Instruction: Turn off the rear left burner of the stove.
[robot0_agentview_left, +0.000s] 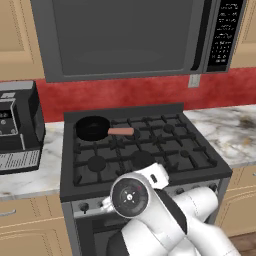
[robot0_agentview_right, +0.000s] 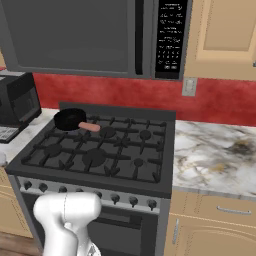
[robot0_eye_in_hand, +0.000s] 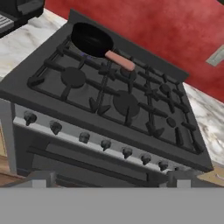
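stove (robot0_eye_in_hand: 131, 127) fronts the frame as the gripper (robot0_eye_in_hand: 109, 178), hanging short of the silver knob strip (robot0_eye_in_hand: 105, 144), points along its two dark fingertips (robot0_eye_in_hand: 41, 178) at the row of small round knobs; the pincer is spread, and nothing sits between the tips. beyond the strip, the rear left burner lies at the cooktop's back left corner, covered by the black skillet (robot0_eye_in_hand: 92, 39) with its salmon-pink handle (robot0_eye_in_hand: 120, 60) angled toward the middle. judged from this stance, the arm is lining up low at the front edge because the burner's control sits there, not at the flame.
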